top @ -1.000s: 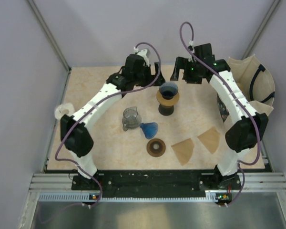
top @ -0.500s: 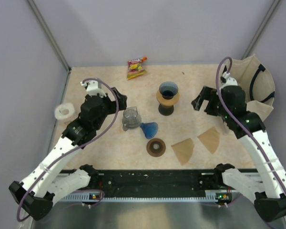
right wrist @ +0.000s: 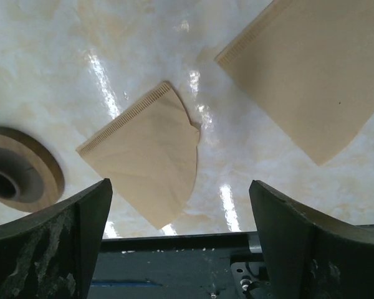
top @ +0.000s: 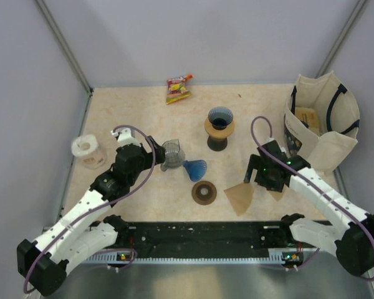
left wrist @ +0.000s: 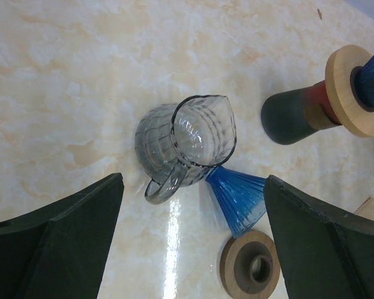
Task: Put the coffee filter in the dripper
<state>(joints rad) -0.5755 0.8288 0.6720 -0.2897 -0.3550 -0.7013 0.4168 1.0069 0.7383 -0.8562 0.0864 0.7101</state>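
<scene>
The right pincer [right wrist: 179, 184] is spread wide, nothing gripped, a flat brown paper filter [right wrist: 146, 162] at its 12 o'clock. The left pincer [left wrist: 194, 179] is spread wide too.

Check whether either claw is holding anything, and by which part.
Nothing is held. The left claw stands open above the glass pitcher, and the right claw stands open above a coffee filter lying flat.

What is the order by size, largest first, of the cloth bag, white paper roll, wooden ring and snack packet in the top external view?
1. cloth bag, clearly largest.
2. white paper roll.
3. wooden ring and snack packet: they look about alike, so I do not rank them.
</scene>
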